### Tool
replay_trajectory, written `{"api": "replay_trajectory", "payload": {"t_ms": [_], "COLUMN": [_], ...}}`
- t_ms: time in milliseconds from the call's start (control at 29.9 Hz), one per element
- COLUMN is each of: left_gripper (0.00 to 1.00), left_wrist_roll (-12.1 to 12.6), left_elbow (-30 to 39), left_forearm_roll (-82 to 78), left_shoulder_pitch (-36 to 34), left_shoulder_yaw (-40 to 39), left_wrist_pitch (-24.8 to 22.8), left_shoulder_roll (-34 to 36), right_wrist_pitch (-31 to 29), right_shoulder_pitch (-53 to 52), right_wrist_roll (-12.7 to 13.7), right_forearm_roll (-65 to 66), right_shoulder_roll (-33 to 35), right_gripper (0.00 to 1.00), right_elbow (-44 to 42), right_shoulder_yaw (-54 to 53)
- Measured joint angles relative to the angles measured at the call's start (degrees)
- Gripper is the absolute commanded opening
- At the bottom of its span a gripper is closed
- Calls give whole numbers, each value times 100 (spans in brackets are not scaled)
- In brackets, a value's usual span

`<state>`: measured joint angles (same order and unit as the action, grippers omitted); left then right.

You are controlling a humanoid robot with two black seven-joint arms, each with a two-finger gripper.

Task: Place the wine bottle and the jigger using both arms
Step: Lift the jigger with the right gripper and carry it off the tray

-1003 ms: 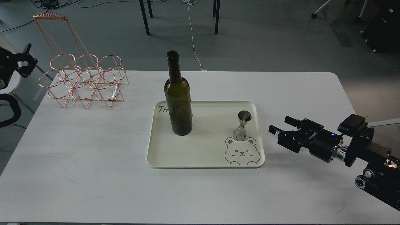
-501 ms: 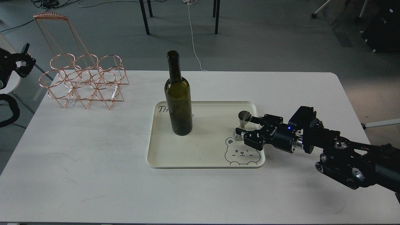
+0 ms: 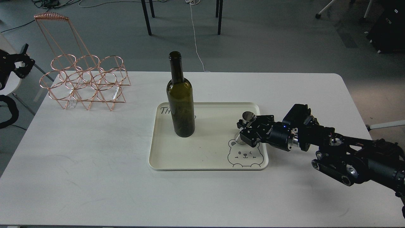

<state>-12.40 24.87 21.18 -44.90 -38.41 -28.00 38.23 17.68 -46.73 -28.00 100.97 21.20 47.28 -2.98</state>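
The wine bottle [image 3: 180,107] stands upright on the left part of a cream tray [image 3: 202,167] at the table's middle. The jigger [image 3: 249,116] is at the tray's right side, above a printed bear, and leans slightly. My right gripper [image 3: 243,129] reaches in from the right, and its fingers are closed around the jigger's waist, hiding it. My left gripper [image 3: 23,61] is at the far left edge, off the table and well away from the bottle. It is too small and dark to tell its fingers apart.
A copper wire bottle rack [image 3: 84,84] with a tall handle stands at the table's [image 3: 95,164] back left. Chair legs and cables are on the floor beyond the table's far edge.
My right arm has swept left from beside the tray to the jigger and closed around it. The jigger has tilted slightly. The bottle has not moved, and the left gripper has barely shifted.
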Motion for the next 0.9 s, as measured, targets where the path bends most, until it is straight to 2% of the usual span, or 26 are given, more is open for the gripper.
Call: {"api": "replay_trajectory", "payload": {"t_ms": [267,501,669,903], "left_gripper": [99,98,99,99], "left_wrist_roll": [0,-1,-1,-1], "left_elbow": [0,0,1,15], "left_forearm_roll": [0,4,6,0], "left_shoulder_pitch": [-12,-19,-19,-19], "left_shoulder_yaw": [0,0,0,0], "left_wrist_pitch": [0,0,0,0], "left_shoulder_roll": [13,58,116,119], "right_wrist_pitch": [161,311,551,980], "right_shoulder_pitch": [-194,-242,137,792], "right_wrist_roll": [-1,0,-1,0], "right_forearm_roll": [-13,-63,-181,-737], "right_shoulder_roll": [156,831,1415,1849], "right_gripper": [1,2,2,3], "right_elbow": [101,268,188,71], "right_shoulder_yaw": [-33,-405,-595,-608]}}
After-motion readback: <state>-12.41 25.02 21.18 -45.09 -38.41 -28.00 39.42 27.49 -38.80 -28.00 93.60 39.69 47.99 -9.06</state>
